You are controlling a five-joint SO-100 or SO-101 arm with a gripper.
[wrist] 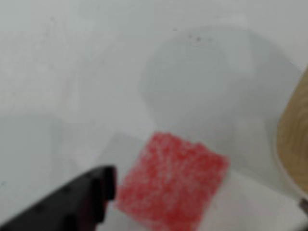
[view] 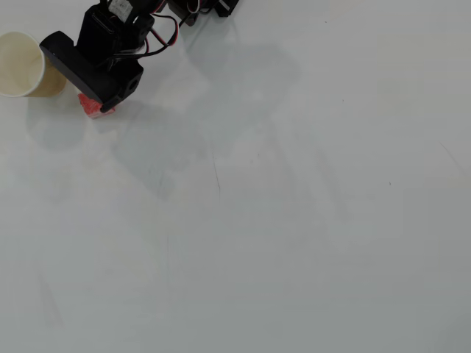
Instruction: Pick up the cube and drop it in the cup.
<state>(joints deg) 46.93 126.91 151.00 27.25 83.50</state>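
White tabletop, and we're lining up on the cube.

Small speckled red block sits on the table just beside the tan paper cup, under our black gripper; one finger touches its edge, and the jaws are open. Next we'd need to close on it and lift.

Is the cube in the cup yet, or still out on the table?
Out. The cube lies on the table beside the cup, partly hidden under the gripper in the overhead view.
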